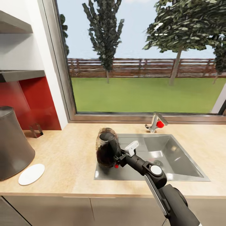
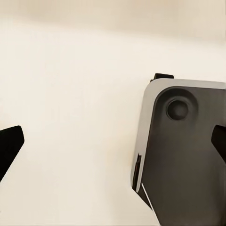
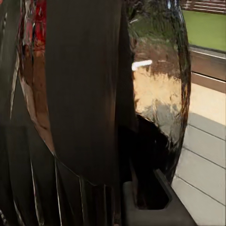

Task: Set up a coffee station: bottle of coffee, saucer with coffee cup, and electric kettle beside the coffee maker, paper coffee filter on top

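Observation:
The electric kettle (image 1: 106,150), clear glass with a black handle and lid, is upright over the left flat part of the steel sink (image 1: 175,157). My right gripper (image 1: 118,159) is shut on its handle from the right; whether the base rests on the steel I cannot tell. Up close, the electric kettle (image 3: 155,94) shows its black handle and shiny glass. The coffee maker (image 1: 12,144), dark grey and tapering, stands at the far left of the kitchen countertop (image 1: 69,150). A white saucer (image 1: 31,174) lies just right of it. My left gripper (image 2: 113,146) is open over a pale surface.
A faucet (image 1: 155,122) with a red knob stands behind the sink below the wide window. A small metal holder (image 1: 36,130) sits against the red backsplash. A grey and black rounded panel (image 2: 183,150) lies under the left gripper. The counter's front edge runs close to me.

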